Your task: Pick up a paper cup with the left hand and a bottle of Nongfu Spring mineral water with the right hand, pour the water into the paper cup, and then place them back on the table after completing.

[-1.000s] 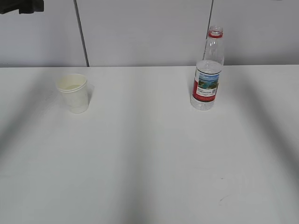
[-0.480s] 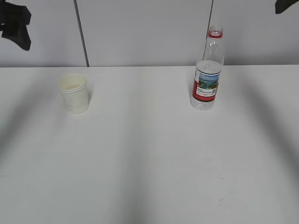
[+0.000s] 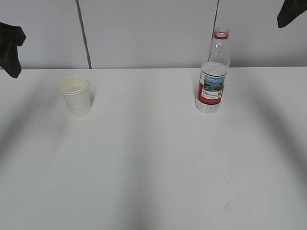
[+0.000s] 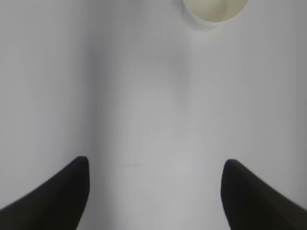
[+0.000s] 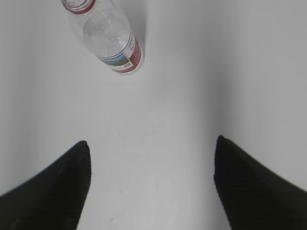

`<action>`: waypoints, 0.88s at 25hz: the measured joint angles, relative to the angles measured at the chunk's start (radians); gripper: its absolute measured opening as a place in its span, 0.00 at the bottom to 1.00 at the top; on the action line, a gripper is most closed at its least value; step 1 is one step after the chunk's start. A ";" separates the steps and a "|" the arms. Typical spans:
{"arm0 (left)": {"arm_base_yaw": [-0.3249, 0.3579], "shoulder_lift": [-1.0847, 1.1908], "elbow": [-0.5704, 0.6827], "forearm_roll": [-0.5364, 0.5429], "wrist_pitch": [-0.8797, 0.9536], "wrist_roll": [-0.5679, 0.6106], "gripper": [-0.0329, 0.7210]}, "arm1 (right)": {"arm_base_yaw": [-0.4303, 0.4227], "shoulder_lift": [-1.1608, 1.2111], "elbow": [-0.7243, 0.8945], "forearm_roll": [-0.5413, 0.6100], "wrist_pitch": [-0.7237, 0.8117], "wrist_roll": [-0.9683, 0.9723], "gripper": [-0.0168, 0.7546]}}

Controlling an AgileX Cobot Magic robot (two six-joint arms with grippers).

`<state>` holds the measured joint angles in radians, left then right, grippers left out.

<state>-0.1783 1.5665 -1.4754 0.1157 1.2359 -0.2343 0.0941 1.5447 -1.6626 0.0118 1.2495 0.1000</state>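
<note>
A white paper cup stands upright on the white table at the left. It also shows at the top of the left wrist view. An uncapped water bottle with a red-and-blue label stands upright at the right, with clear water in it. It shows at the top of the right wrist view. My left gripper is open and empty, high above the table, well short of the cup. My right gripper is open and empty, high above the table, short of the bottle.
A grey panelled wall stands behind the table. Only dark tips of the arms show in the exterior view, the left arm at the far left edge and the right arm in the top right corner. Faint scuffs mark the table front.
The left arm's dark tip has come lower at the left edge of the exterior view. The right arm's tip has entered the top right corner. Cup and bottle have not moved.
</note>
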 joint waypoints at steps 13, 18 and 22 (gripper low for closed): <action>0.000 -0.180 0.143 -0.041 0.001 0.000 0.64 | 0.000 -0.296 0.410 0.016 0.000 -0.012 0.78; 0.000 -0.359 0.282 -0.042 0.004 0.000 0.64 | 0.000 -0.478 0.529 0.018 0.000 -0.012 0.78; 0.000 -0.506 0.354 -0.042 0.011 0.000 0.63 | 0.000 -0.610 0.584 0.018 0.002 -0.012 0.78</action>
<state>-0.1783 1.0605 -1.1212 0.0734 1.2470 -0.2339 0.0941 0.9345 -1.0786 0.0295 1.2517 0.0878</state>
